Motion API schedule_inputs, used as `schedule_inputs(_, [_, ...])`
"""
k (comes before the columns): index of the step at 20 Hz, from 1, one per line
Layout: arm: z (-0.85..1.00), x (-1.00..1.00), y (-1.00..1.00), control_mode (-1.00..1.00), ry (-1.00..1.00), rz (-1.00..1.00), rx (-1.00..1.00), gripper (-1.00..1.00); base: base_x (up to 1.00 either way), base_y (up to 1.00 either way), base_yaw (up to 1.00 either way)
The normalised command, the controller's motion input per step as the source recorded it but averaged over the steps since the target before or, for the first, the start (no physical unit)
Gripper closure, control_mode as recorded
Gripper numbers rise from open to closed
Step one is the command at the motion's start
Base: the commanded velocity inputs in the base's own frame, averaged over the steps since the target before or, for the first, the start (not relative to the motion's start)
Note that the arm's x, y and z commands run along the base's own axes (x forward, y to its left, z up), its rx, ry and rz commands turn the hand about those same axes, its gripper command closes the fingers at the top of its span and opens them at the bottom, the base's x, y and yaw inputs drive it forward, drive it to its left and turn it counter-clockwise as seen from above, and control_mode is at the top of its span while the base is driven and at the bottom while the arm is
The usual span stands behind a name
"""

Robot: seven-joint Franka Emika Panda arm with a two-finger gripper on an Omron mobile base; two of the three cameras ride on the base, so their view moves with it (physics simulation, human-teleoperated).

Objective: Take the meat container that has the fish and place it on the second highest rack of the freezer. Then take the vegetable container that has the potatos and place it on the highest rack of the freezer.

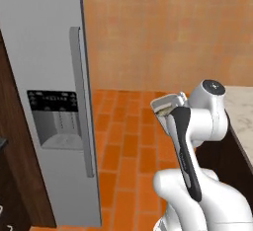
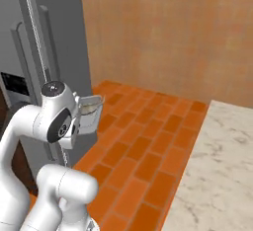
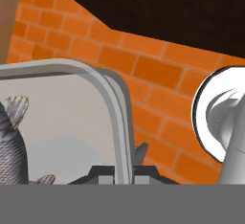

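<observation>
- Gripping the rim of the meat container (image 3: 62,117), the gripper (image 3: 123,168) has its jaws narrowed onto the grey wall, one dark fingertip on each side of it.
- Inside that container the hand view shows the fish (image 3: 10,141), grey and scaled, with a fin spread near the left edge.
- From the left base view the meat container (image 1: 165,105) is up in the air beside the arm's upper joint, tilted, with its open side facing the camera, well above the orange brick floor (image 1: 128,146).
- From the right base view the same container (image 2: 90,111) hangs just to the right of the arm's round joint, in front of the freezer's side.
- The freezer (image 1: 49,101) stands at the left, grey-silver, its dispenser door open; the long vertical bar handle (image 1: 81,101) runs down the door edge and the dark dispenser panel (image 1: 54,119) sits at mid height.
- Dark wood cabinets (image 1: 12,141) flank the freezer on its left.
- A pale marble table (image 2: 217,175) fills the lower right of the right base view, well apart from the container.
- A tan tiled wall (image 1: 168,32) rises behind the floor.
</observation>
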Motion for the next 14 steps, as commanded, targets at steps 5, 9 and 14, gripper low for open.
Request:
schedule_inputs(5, [0.0,0.0,0.0,1.0,0.0,0.0,0.0,1.0,1.0,-0.07,0.0])
schedule_inputs(9, [0.0,0.0,0.0,1.0,0.0,0.0,0.0,1.0,1.0,0.0,0.0])
schedule_inputs(14, [0.0,0.0,0.0,1.0,0.0,0.0,0.0,1.0,0.97,-0.09,0.24])
